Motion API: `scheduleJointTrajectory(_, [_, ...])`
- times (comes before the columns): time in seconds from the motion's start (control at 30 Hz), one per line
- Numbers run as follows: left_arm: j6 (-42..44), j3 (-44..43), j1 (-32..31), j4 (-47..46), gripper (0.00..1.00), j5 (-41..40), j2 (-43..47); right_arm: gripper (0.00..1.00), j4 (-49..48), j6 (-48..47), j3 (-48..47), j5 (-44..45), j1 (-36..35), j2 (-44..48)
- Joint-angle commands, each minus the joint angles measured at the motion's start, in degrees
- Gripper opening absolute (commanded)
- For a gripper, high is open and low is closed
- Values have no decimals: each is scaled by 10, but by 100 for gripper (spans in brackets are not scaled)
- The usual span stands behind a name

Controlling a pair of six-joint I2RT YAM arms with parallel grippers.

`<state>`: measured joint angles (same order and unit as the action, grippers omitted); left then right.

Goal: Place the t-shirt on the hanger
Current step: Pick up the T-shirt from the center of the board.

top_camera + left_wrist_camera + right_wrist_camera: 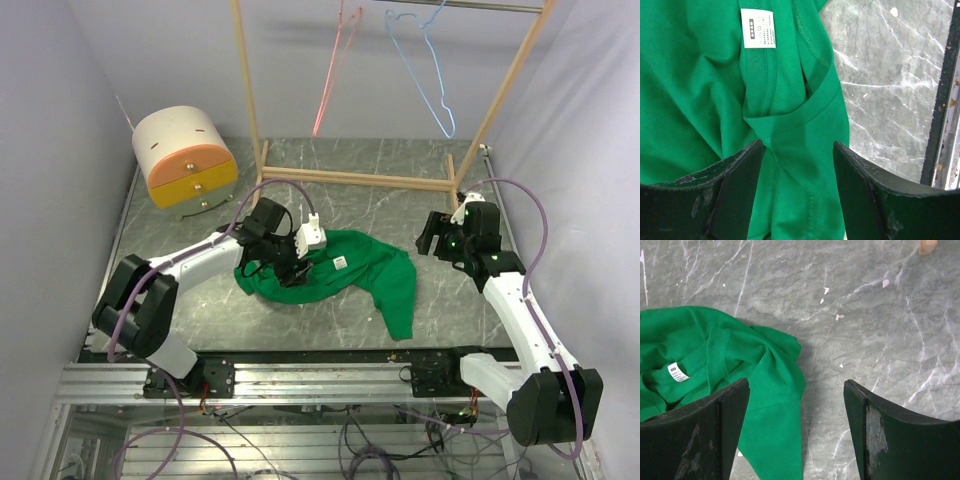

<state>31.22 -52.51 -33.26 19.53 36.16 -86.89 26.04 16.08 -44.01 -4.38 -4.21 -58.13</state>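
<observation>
Left fingers (737,192) spread astride t-shirt (690,80) collar fold, presumably to pinch it; right fingers (715,435) released, empty, over bare surface (880,315)

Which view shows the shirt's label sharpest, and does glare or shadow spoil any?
Left wrist: label crisp and evenly lit, soft shadow on the t-shirt near the left gripper. Right wrist: label small but sharp. Top external: label a mere speck; no glare.

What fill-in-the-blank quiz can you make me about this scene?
The ____ t-shirt lies crumpled on the table.
The hanger, light ____ in colour, hangs on the rack.
The left gripper and right gripper are both ____.
Missing words: green; blue; open.
</observation>
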Motion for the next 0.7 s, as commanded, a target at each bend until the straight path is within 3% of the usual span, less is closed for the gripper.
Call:
scheduleJointTrajectory(0.0, [7, -20, -4, -44, 69, 12, -25, 76, -4, 6, -1, 13, -3, 3])
scheduleJointTrajectory(0.2, [-12, -11, -4, -88, 69, -14, -59, 77, -7, 2, -15, 7, -2, -18])
scheduleJointTrajectory(0.5, [-22, -50, -4, -71, 68, -40, -102, 77, -20, 10, -16, 1, -2, -27])
scheduleJointTrajectory(0.6, [-18, -58, -4, -54, 58, -45, -111, 77, -21, 7, -22, 2, -2, -33])
scheduleJointTrajectory(0.67, [-14, -59, -4, -44, 43, -43, -111, 77, -23, 7, -25, 1, -2, -38])
